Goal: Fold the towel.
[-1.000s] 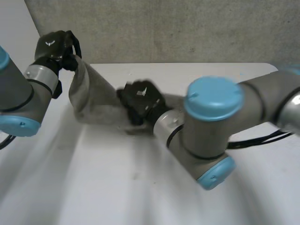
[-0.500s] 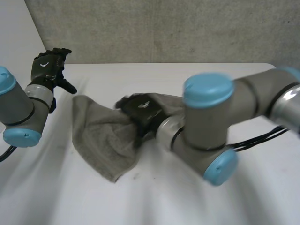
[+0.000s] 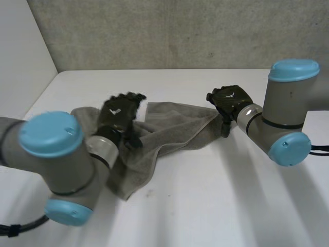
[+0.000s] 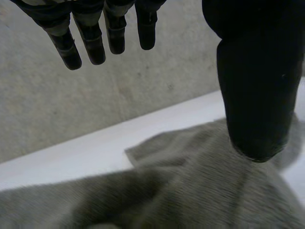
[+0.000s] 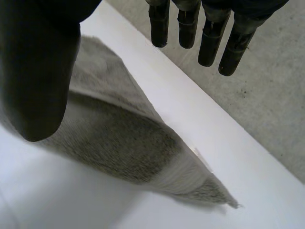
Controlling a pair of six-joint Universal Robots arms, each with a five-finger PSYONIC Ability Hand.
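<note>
One towel (image 3: 175,128) — beneath left robot hand (image 3: 117,114), by right robot hand (image 3: 230,99).

**Towel partly covered**

In the head view the left hand (image 3: 117,114) and forearm cover the left middle of the towel (image 3: 175,128), and the right hand (image 3: 230,99) hides its right corner. In the left wrist view the towel runs out of frame beneath the palm. In the right wrist view the thumb masks one end.
</note>
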